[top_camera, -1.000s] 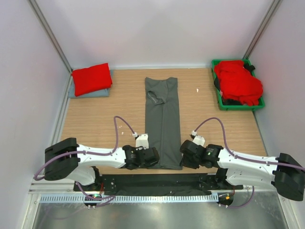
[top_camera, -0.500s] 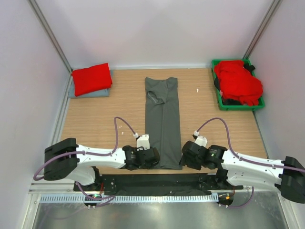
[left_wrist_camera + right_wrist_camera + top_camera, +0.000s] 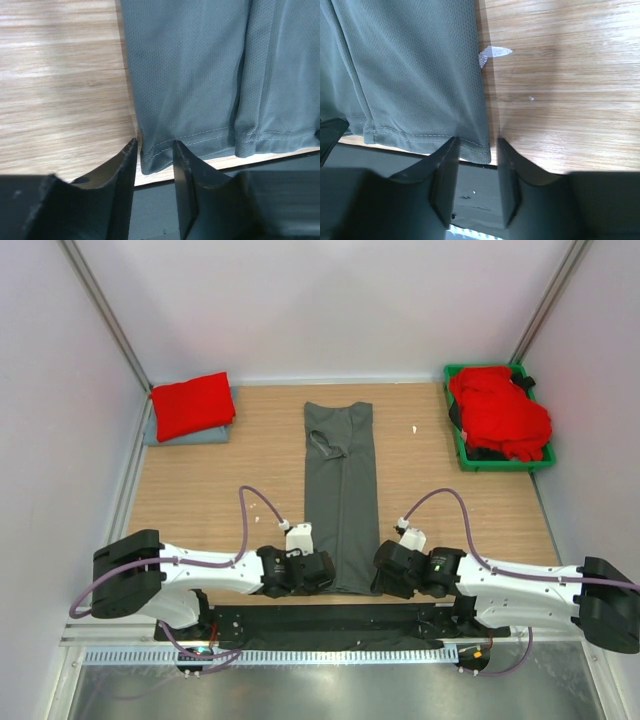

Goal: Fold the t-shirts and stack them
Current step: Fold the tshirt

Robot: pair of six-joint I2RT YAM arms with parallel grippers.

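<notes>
A dark charcoal grey t-shirt [image 3: 340,495], folded into a long narrow strip, lies down the middle of the wooden table. My left gripper [image 3: 318,571] is open at its near left hem corner; in the left wrist view that corner [image 3: 150,159] lies between the parted fingers of the gripper [image 3: 154,145]. My right gripper [image 3: 386,570] is open at the near right hem corner [image 3: 479,150], which sits between its spread fingers in the right wrist view, gripper [image 3: 477,141]. A folded red t-shirt [image 3: 192,405] rests on a pale blue-grey one [image 3: 186,437] at the back left.
A green bin [image 3: 505,467] at the back right holds a heap of red t-shirts [image 3: 500,410]. A black strip [image 3: 340,620] runs along the table's near edge, just in front of both grippers. A white tag [image 3: 492,52] pokes out from the grey shirt's right side.
Both grippers have opened from a narrower stance. The right gripper has shifted slightly left, up to the shirt's corner. The shirt lies as before.
</notes>
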